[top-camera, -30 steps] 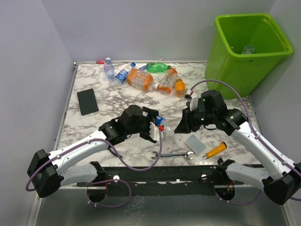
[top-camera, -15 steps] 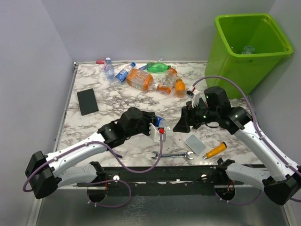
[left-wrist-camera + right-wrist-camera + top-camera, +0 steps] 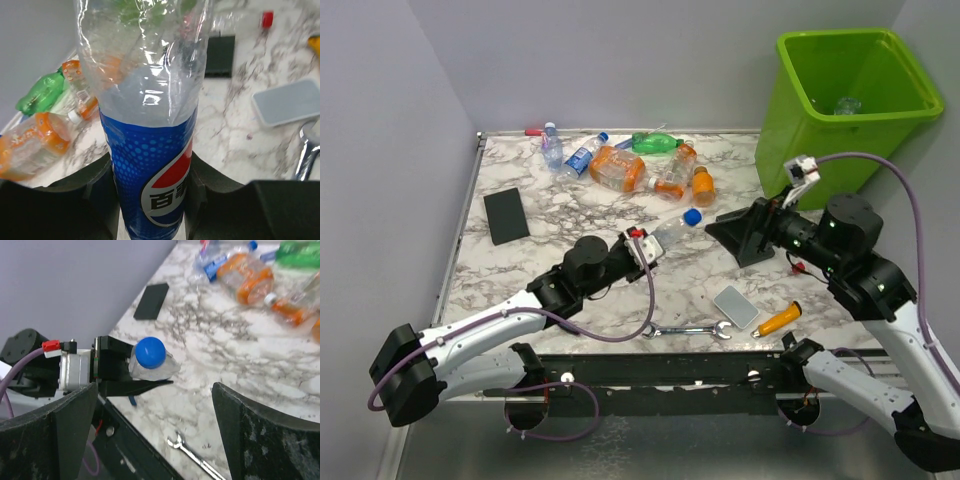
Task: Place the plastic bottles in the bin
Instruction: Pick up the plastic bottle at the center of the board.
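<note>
Left gripper (image 3: 150,200) is clamping the bottle (image 3: 150,125) around its blue label band, the fingers pressing in on both sides; the bottle is being held clear of the bench (image 3: 550,215), over the middle, with its blue cap (image 3: 150,352) pointing towards the right arm.

Right gripper (image 3: 738,238) is standing with its jaws wide apart and nothing in them, facing the cap head-on and close to it, not touching.

The bin (image 3: 820,150) is standing on the bench at its far right corner; one clear bottle seems to be lying in it already. The other bottles (image 3: 650,170) are lying in a cluster along the far edge.

Handling, as I am judging it: the bottle is looking empty, so light; the clear upper wall is crumpled and thin, so it is likely to give and slide under a squeeze; the label band is looking firmer; the neck under the cap should be the stiffest part. For a handover I am advising a hold at the neck or shoulder, jaws square across it.

A wrench (image 3: 690,330), a grey slab (image 3: 735,305) and a screwdriver (image 3: 778,320) are lying near the near edge; none are concerning the task.
</note>
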Controlling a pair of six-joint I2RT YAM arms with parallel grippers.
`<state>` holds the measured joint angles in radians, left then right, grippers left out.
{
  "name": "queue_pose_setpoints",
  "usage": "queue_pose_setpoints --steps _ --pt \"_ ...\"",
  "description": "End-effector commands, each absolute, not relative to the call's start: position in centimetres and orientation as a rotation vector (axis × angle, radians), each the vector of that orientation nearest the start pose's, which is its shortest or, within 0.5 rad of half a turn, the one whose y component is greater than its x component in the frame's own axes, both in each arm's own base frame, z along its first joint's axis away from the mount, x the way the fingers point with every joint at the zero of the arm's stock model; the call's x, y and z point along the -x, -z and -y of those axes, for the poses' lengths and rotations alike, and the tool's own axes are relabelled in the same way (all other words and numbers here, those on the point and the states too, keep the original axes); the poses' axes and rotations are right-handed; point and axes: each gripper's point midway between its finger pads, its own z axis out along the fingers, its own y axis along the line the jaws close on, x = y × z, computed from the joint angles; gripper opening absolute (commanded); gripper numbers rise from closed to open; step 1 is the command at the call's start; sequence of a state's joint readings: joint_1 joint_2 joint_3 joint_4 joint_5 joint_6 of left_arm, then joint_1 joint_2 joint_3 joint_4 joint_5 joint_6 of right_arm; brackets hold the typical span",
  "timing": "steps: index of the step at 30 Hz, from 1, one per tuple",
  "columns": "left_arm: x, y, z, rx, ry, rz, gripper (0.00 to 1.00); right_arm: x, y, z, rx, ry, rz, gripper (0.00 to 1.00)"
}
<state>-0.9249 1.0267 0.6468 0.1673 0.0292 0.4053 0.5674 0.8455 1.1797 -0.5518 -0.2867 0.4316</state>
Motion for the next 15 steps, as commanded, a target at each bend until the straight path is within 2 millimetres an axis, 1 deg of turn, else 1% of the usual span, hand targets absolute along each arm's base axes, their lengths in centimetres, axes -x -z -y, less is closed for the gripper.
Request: queue_pose_setpoints --steps 1,2,4,6,9,10,11,12,15 --pt "-22.3 -25.2 30.4 -0.733 0.769 -1.447 0.31 -22.1 -40.2 -18.7 0.14 -0.928 -1.606 1.0" --pt "-22.0 -25.9 30.6 -0.693 0.833 -1.428 0.31 -22.4 -40.3 -18.2 0.116 -0.909 -1.583 1.0" --pt "-21.2 -26.9 30.7 -0.627 0.94 -1.411 0.31 -22.9 -39.8 -17.6 0.083 -0.872 -1.563 1.0" --pt "-20.7 -28.0 30.6 -0.58 1.01 -1.391 0.31 -23.0 -39.1 -17.6 0.084 -0.874 -1.547 1.0" --pt "-20.2 -28.6 30.2 -0.556 1.056 -1.376 0.31 -22.5 -38.8 -19.1 0.145 -0.957 -1.5 1.0" --pt "-20.1 -28.4 30.1 -0.561 1.062 -1.378 0.31 -22.3 -39.0 -19.8 0.181 -0.996 -1.478 1.0" --pt "-20.0 -28.1 30.2 -0.57 1.069 -1.383 0.31 -22.2 -38.8 -20.5 0.208 -1.023 -1.484 1.0" --pt "-19.9 -27.8 30.4 -0.582 1.075 -1.391 0.31 -22.1 -39.4 -21.2 0.234 -1.056 -1.463 1.0" --pt "-19.4 -27.6 31.3 -0.617 1.126 -1.405 0.3 -22.7 -39.7 -22.8 0.272 -1.114 -1.456 1.0"
